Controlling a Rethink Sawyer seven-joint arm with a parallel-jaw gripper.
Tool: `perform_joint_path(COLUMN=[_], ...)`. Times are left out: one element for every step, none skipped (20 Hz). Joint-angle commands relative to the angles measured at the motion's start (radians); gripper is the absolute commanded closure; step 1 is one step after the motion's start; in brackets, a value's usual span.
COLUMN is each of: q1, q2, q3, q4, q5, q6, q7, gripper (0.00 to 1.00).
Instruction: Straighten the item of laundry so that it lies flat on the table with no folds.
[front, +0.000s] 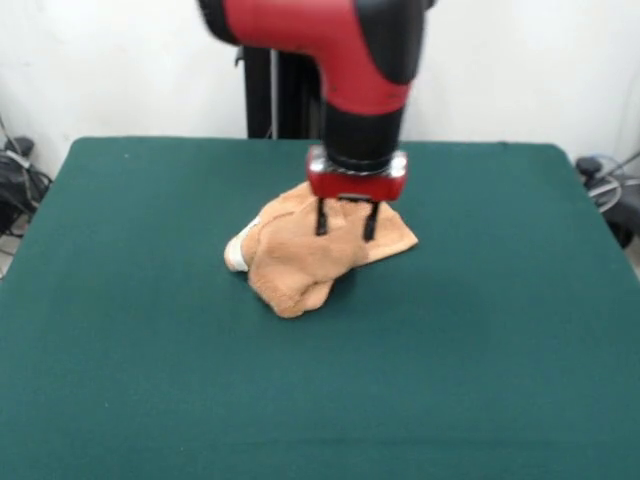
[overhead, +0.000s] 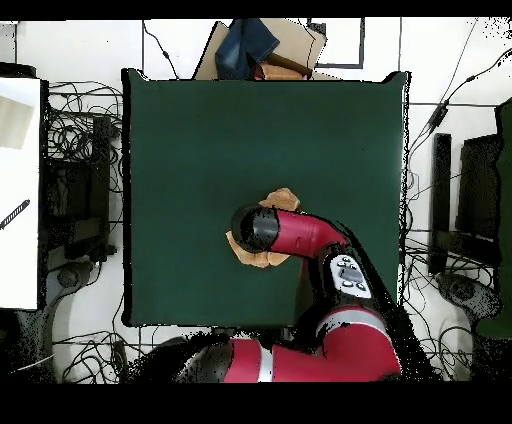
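I am at the start of the straightening job: the towel (front: 315, 250) is still a crumpled, bunched heap, folded over itself, so none of the flattening looks done. It sits near the middle of the dark green tabletop (front: 120, 350), slightly toward my base. A pale patch, perhaps its label, shows at one end of the heap in the front view.

My end effector (front: 346, 233) hangs straight down over the far part of the heap. Its two dark fingers (front: 322, 218) are spread apart, with towel visible between them, and their tips seem to be at or just touching the cloth. It is released, grasping nothing, as far as I can judge.

My arm (front: 350, 50) reaches out from the pedestal, red upper link roughly level, then bends sharply into a vertical black wrist. From overhead, the arm covers most of the towel (overhead: 283, 198), with only its edges peeking out.

The next move, I judge, calls for closing on a single layer near an edge or corner, then lifting and drawing it outward to open the folds. Pinching several layers together would only drag the whole bundle.
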Motion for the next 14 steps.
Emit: perform_joint_path(q1=[-0.081, -0.09, -0.107, -0.114, -0.121, -0.125, -0.132, -0.135, -0.138, -0.138, -0.14, -0.141, -0.143, -0.141], q2=[0.089, 0.089, 0.091, 0.091, 0.089, 0.087, 0.087, 0.091, 0.094, 0.1, 0.108, 0.116, 0.126, 0.131], q3=[0.124, 0.132, 0.144, 0.147, 0.15, 0.154, 0.159, 0.162, 0.166, 0.168, 0.172, 0.175, 0.18, 0.18], q4=[-0.075, -0.075, -0.077, -0.079, -0.081, -0.082, -0.083, -0.084, -0.084, -0.088, -0.09, -0.091, -0.095, -0.099], q5=[-0.121, -0.13, -0.143, -0.15, -0.161, -0.17, -0.177, -0.184, -0.19, -0.197, -0.203, -0.21, -0.216, -0.218], q6=[-0.102, -0.096, -0.089, -0.086, -0.084, -0.08, -0.078, -0.081, -0.084, -0.09, -0.1, -0.11, -0.12, -0.124], q7=[-0.039, -0.041, -0.047, -0.047, -0.047, -0.042, -0.04, -0.035, -0.029, -0.021, -0.014, -0.007, -0.001, 0.004], gripper=[0.0, 0.0, 0.0, 0.0, 0.0, 0.0, 0.0, 0.0, 0.0, 0.0, 0.0, 0.0, 0.0, 0.0])
